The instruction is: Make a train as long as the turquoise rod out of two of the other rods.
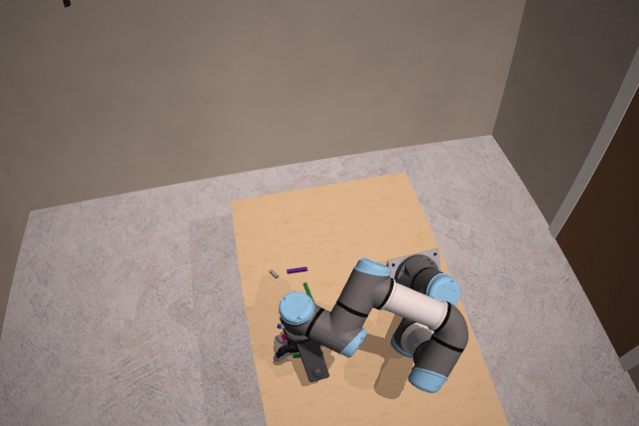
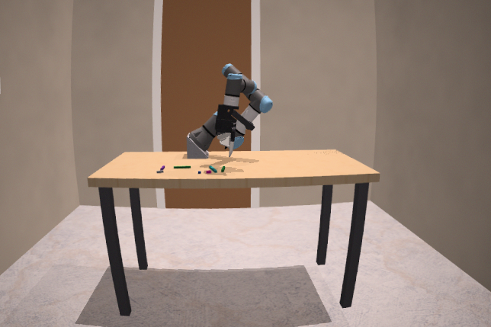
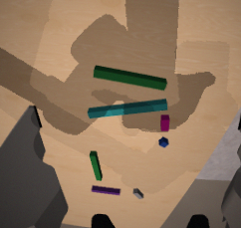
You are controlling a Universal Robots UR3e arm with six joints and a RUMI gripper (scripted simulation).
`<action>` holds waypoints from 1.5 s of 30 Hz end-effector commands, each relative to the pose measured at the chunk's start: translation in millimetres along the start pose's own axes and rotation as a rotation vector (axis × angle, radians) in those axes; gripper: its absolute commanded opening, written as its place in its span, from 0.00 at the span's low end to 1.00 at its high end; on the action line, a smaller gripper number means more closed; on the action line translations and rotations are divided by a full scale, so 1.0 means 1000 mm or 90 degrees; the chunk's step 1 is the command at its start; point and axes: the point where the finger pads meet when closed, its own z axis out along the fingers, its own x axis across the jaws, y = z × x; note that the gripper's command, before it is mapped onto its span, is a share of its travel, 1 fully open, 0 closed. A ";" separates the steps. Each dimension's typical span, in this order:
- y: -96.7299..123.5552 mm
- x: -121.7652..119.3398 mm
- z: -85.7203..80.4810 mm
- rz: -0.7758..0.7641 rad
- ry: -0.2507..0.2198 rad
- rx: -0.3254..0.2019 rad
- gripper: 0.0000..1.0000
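Note:
The turquoise rod [image 3: 127,109] [image 2: 213,168] lies flat on the wooden table [image 1: 319,204] [image 2: 317,164] [image 3: 75,17]. A long green rod [image 3: 129,78] [image 2: 223,168] [image 1: 296,355] lies close beside it, almost parallel, and only its tip shows in the top view. A magenta rod [image 3: 164,121] [image 1: 284,337] [image 2: 208,171] and a blue rod [image 3: 163,142] [image 1: 279,326] [image 2: 199,172] lie near the turquoise rod's end. Further off lie a second green rod [image 3: 96,165] [image 1: 308,289] [image 2: 181,167], a purple rod [image 3: 106,190] [image 1: 297,269] [image 2: 162,167] and a grey rod [image 3: 137,192] [image 1: 273,273] [image 2: 159,171]. My gripper [image 3: 138,108] [image 1: 283,348] [image 2: 230,152] is open and empty, hanging above the turquoise and green pair.
The arm's base [image 1: 413,265] [image 2: 196,148] is mounted at the table's far side, and the arm reaches over the rods, hiding the turquoise rod in the top view. The table's edge and the floor [image 3: 224,151] show close to the blue rod.

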 end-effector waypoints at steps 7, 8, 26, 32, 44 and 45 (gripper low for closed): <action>0.005 -0.001 0.000 0.020 0.006 0.031 1.00; 0.005 -0.002 0.000 0.022 0.006 0.034 1.00; 0.010 -0.003 -0.001 0.046 0.015 0.071 1.00; 0.011 -0.003 -0.001 0.051 0.017 0.079 1.00; 0.012 -0.003 -0.001 0.056 0.020 0.087 1.00; 0.012 -0.003 -0.001 0.056 0.020 0.087 1.00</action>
